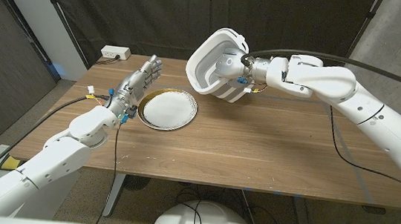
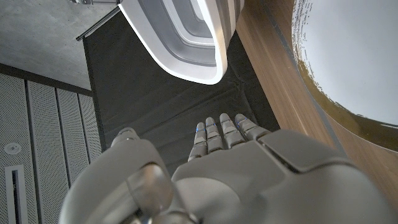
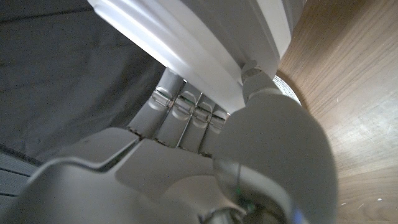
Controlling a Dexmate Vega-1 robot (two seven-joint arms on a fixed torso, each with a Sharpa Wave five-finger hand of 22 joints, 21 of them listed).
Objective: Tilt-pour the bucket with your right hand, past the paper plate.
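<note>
the bucket (image 1: 217, 61) is white, with grey bands round its outside, and it is off the table (image 1: 271, 153), held up in the air just past the far right side of the paper plate (image 1: 168, 109). it is tipped well over on its side, so its open mouth faces toward the plate's side of the table and slightly forward, and the stepped white inside can be seen. nothing can be seen coming out of it.

the right hand (image 1: 236, 69) grips the bucket from the side away from the plate, with its fingers (image 3: 186, 112) closed along the bucket's wall in the right wrist view and the thumb pressed against the rim edge. the right arm reaches in over the table from the plate's far right.

the paper plate lies flat on the table, white in the middle with a dark gold-edged rim, and has nothing on it. in the left wrist view the bucket's (image 2: 186, 43) mouth hangs beyond the plate's (image 2: 354, 62) edge rather than over its middle.

the left hand (image 1: 134, 89) stands just beside the plate on its left, touching nothing, fingers held straight and close together, pointing away from the robot, with nothing in it. a white power strip (image 1: 114, 54) sits at the table's far corner, beyond the left hand from the plate.
</note>
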